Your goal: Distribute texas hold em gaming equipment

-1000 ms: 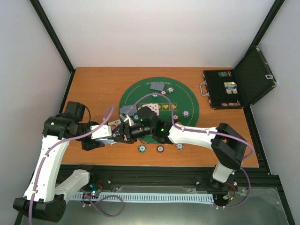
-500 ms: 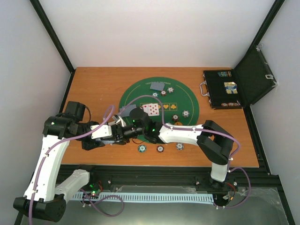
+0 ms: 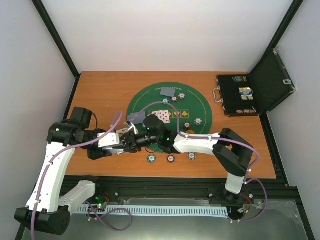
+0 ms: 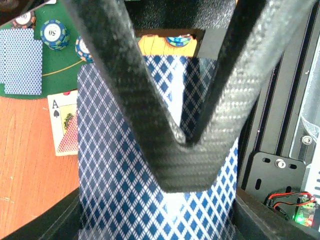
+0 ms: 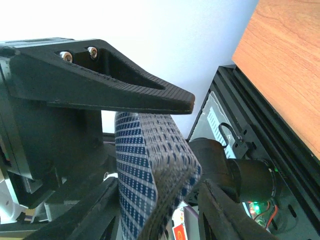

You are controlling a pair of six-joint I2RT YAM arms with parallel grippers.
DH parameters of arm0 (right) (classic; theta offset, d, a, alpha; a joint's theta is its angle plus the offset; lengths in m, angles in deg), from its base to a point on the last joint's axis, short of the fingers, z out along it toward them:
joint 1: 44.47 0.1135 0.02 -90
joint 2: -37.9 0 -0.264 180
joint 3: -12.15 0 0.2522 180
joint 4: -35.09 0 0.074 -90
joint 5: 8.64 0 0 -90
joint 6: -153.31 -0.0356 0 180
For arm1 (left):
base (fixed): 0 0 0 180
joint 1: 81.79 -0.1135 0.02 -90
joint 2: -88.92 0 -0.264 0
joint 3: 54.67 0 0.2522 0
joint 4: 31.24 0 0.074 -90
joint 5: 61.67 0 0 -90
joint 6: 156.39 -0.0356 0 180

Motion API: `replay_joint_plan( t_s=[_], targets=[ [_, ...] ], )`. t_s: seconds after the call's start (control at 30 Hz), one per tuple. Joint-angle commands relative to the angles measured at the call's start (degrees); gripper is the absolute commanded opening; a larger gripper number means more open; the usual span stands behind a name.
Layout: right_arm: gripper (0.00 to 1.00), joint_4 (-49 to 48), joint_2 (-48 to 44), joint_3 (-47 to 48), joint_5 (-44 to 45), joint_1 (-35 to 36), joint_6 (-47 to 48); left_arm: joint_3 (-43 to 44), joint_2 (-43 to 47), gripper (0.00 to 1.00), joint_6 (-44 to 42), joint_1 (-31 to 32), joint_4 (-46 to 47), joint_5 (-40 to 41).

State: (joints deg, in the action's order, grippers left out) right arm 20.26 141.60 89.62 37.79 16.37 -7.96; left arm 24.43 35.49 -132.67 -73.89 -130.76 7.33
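Left tool (image 4: 184, 152) clamps the card deck (image 4: 120, 200); right tool (image 5: 165, 145) straddles a bowed card (image 5: 142, 165), grip unclear, so the risk is creasing it or dragging extras out.

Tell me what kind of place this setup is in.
Probably a robotics lab cell, not a card room: plain white panels in a black frame enclose a wooden table with a green poker mat.
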Motion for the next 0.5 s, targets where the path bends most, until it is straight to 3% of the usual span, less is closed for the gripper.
replay_joint_plan(
  t_s=[0.0,0.27,0.47],
  targets=[
    [0.4,5.54,-1.07,-3.32,2.41,-1.64,0.44,2.07,0.65,0.04,-0.34,0.07,-0.03,-1.62],
    [0.36,6.58,-3.82,-4.82,3.23,-2.22,1.23,1.85,0.76,0.05,-0.34,0.06,0.15,-1.48],
    [0.27,8.5,-5.0,-5.04,3.46,-2.3,2.1,1.73,0.69,0.04,-0.35,0.07,0.15,-1.24]
  ],
)
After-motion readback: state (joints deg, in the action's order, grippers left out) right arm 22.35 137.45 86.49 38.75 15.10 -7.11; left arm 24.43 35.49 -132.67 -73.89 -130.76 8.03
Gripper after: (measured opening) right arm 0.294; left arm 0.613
